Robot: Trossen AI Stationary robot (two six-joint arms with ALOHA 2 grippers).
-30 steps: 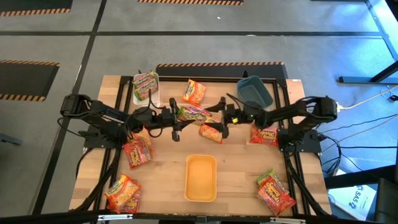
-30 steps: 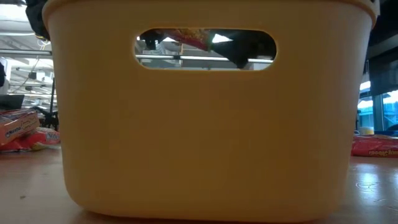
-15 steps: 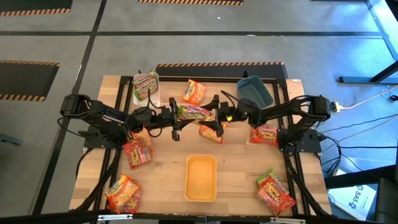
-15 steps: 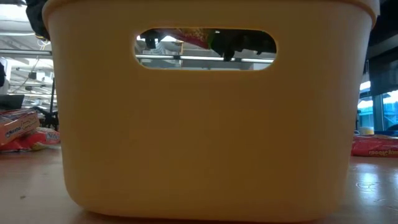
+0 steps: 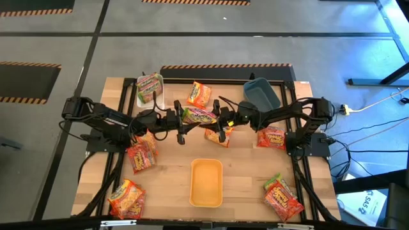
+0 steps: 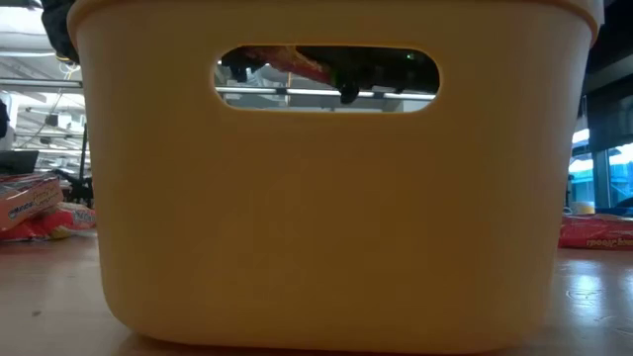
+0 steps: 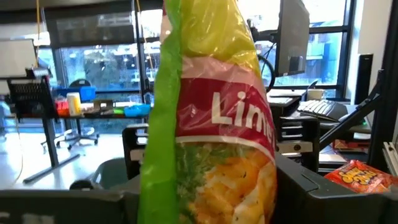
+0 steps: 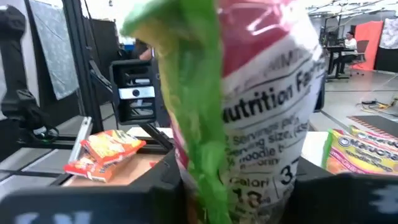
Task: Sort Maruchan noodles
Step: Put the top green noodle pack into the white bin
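A green-pink Maruchan noodle packet [image 5: 199, 115] hangs above the table's middle, between my two grippers. My left gripper [image 5: 183, 120] is shut on its left end and my right gripper [image 5: 219, 119] is closing on its right end. The same packet [image 7: 211, 124] fills the left wrist view and, as a green-pink packet [image 8: 249, 112], the right wrist view. In the low view only a strip of the packet [image 6: 297, 61] and a dark finger [image 6: 348, 91] show through the yellow bin's handle slot. My left gripper pinches the packet's left end [image 7: 205, 199] between its two fingers, coming level from the table's left. The packet stands on edge between them, lifted clear of the table. My right gripper has the packet's right end [image 8: 249, 199] between its two fingers, coming level from the table's right. The packet reaches away from the fingers toward the other gripper, clear of the table.
A white bin [image 5: 142, 97] at the far left holds a green-pink packet. A blue bin [image 5: 262, 94] stands far right and a yellow bin [image 5: 206, 182] near the front middle. Orange packets [image 5: 199, 94] [image 5: 216, 136] and red packets [image 5: 271, 138] [image 5: 141, 155] [image 5: 126, 198] [image 5: 282, 197] lie around.
My right gripper has moved toward the table's left, up to the held packet, and is closing on its right end. The packet has stayed in place above the table, level between the two grippers.
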